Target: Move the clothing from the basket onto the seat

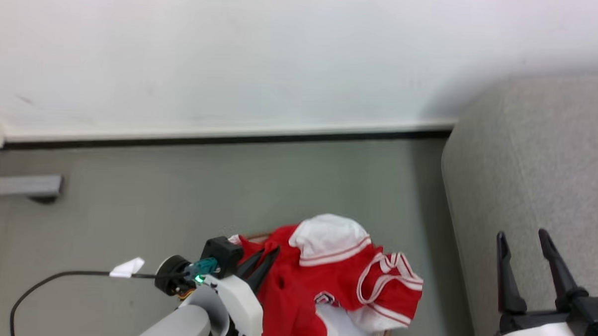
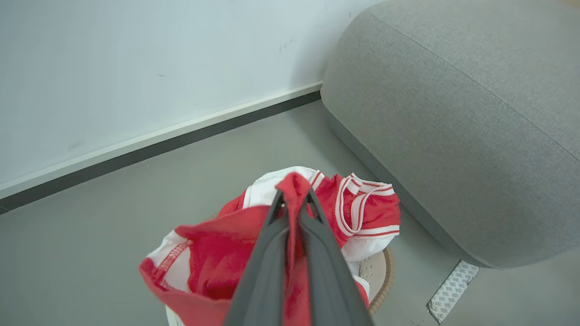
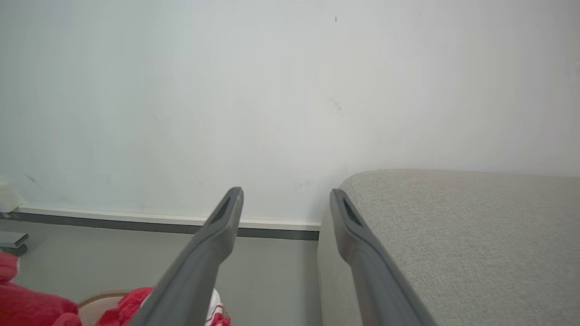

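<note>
I see left gripper (image 2: 293, 199) pinching fold of red clothing (image 2: 213, 253) heaped over basket (image 2: 386, 271); right gripper (image 1: 521, 234) spread wide, holding nothing, near seat (image 1: 553, 162).

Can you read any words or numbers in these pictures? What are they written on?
No text here can be read.
On the clothing: a small dark and white mark, too blurred to read.
On the pale strip beside the sofa: tiny repeated grey marks, too small to read.
On the white paper tag: no writing that I can make out.
</note>
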Motion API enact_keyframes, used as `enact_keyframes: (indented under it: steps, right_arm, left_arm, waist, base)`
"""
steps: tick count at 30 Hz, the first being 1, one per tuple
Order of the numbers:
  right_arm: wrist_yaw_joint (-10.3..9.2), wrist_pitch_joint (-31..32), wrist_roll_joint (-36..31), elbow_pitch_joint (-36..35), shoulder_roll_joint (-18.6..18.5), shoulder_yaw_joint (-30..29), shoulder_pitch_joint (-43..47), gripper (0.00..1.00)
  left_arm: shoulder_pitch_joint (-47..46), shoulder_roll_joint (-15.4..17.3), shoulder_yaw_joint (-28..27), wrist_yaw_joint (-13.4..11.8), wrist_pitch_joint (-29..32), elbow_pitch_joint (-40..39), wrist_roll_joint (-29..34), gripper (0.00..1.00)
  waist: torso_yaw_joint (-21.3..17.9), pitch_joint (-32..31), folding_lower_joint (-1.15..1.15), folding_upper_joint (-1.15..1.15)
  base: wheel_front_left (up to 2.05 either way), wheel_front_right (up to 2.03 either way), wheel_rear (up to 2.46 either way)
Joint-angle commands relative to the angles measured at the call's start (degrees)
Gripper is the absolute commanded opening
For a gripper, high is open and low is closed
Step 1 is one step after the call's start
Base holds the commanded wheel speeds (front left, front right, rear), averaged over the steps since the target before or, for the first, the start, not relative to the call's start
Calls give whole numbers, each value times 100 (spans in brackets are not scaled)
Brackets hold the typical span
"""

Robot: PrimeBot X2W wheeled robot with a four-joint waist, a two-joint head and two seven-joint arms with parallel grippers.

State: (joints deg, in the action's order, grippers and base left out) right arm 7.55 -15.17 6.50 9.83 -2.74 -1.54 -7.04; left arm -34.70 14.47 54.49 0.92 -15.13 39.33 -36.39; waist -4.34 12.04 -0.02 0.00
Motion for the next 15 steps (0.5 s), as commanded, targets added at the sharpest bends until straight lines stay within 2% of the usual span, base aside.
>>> enact_keyframes:
  steps: [1,9,15]
  right_arm:
    - [-12,2,-20,43,-26,20,160,100]
    - [-12,3,-45,95,-27,84,525,100]
    - [-12,3,-84,32,-26,112,639,100]
  left_arm:
    - [170,83,-92,-68,-3,-208,44,0]
    - [521,309,-372,-347,-1,-1031,-126,0]
    - [629,546,-541,-569,102,-1656,-266,0]
  waist:
    - [120,-532,2,0]
    - [108,-1102,2,0]
    - [65,-1239,2,0]
  base:
    - [0,0,0]
    - [0,0,0]
    - [0,0,0]
